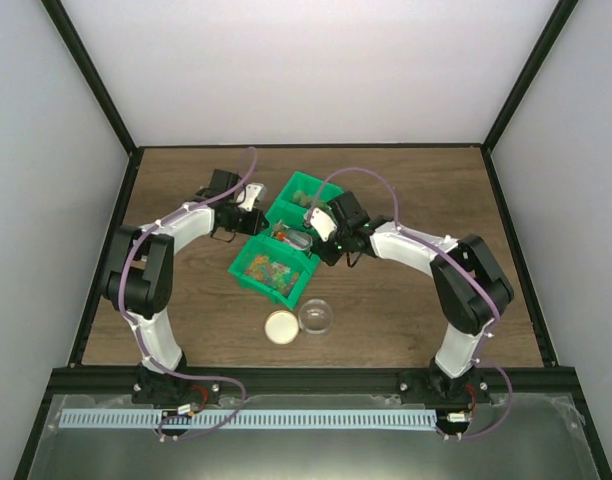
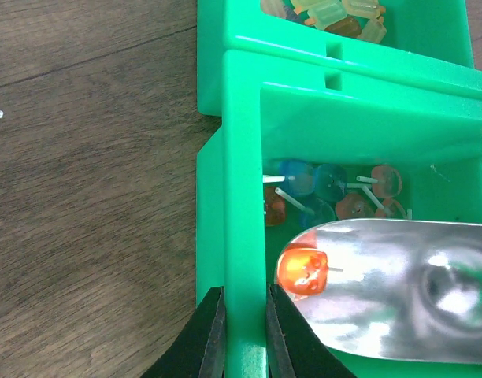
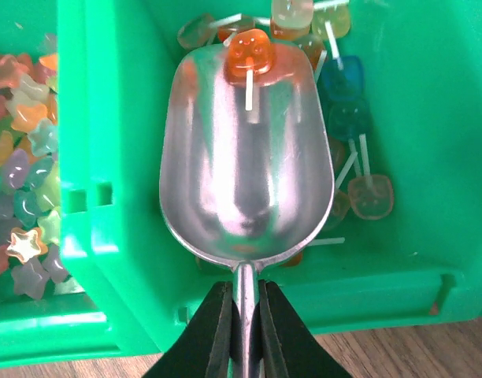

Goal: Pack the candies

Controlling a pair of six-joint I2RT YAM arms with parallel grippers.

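On the left, the left gripper (image 2: pixel 245 291) was pinched narrow on the side wall of a green bin (image 2: pixel 242 157), one black finger outside the wall and one inside. In that bin lay a loose heap of lollipops (image 3: pixel 347 118), blue, orange and yellow, their white sticks pointing all ways. A metal scoop (image 3: pixel 245 157) reached into the bin above them with a single orange lollipop (image 3: pixel 250 51) sitting at its tip. The right gripper (image 3: pixel 245 287) was closed tight on the scoop's thin handle, just outside the bin's rim. The neighbouring bin (image 3: pixel 44 339), touching the first on its near side, was filled with small star-shaped candies (image 3: pixel 24 197) in mixed pastel colours. Nearer on the wooden table (image 1: pixel 186 300), a tan round lid (image 1: pixel 282 327) lay just beside a clear round jar (image 1: pixel 317 317).
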